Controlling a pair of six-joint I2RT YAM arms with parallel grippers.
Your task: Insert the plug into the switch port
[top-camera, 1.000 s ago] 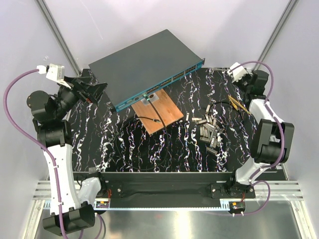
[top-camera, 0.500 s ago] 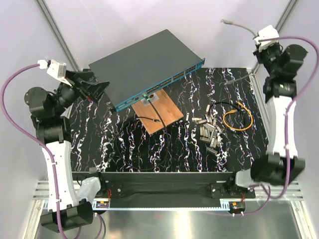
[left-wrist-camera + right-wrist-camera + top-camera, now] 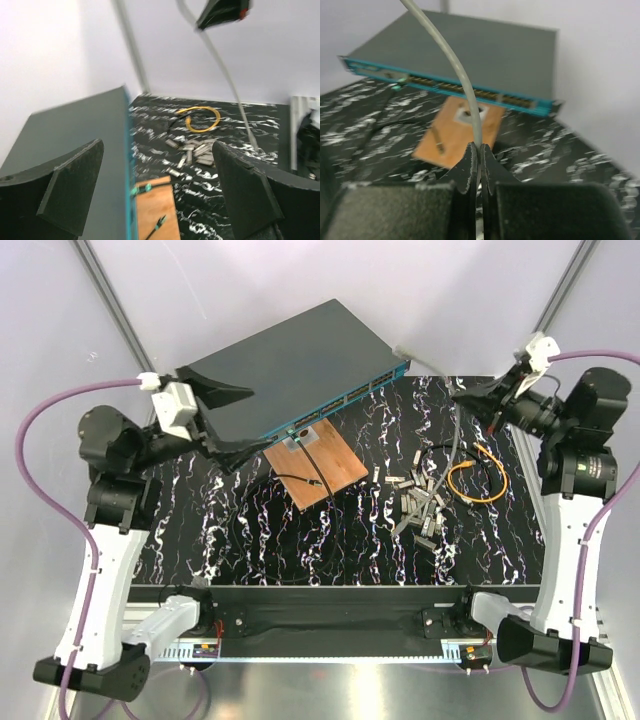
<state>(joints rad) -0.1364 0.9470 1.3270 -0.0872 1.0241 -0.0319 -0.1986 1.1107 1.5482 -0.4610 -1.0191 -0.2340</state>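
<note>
The switch lies at the back of the table, dark grey on top, with its teal port edge facing front. My right gripper is shut on a grey cable. The cable's plug end hangs in the air just by the switch's right corner. In the right wrist view the cable rises from the shut gripper and the plug is out of frame. My left gripper is open and empty over the switch's left front corner. In its wrist view it straddles the teal edge.
A small wooden board with a black lead lies just in front of the switch. Several small metal modules are piled at the right middle. A coiled yellow cable lies beside them. The slack grey cable hangs down past them.
My right arm has risen from the back right, bringing the grey cable's plug close to the switch's right corner. My left gripper has moved right, over the switch's left corner.
</note>
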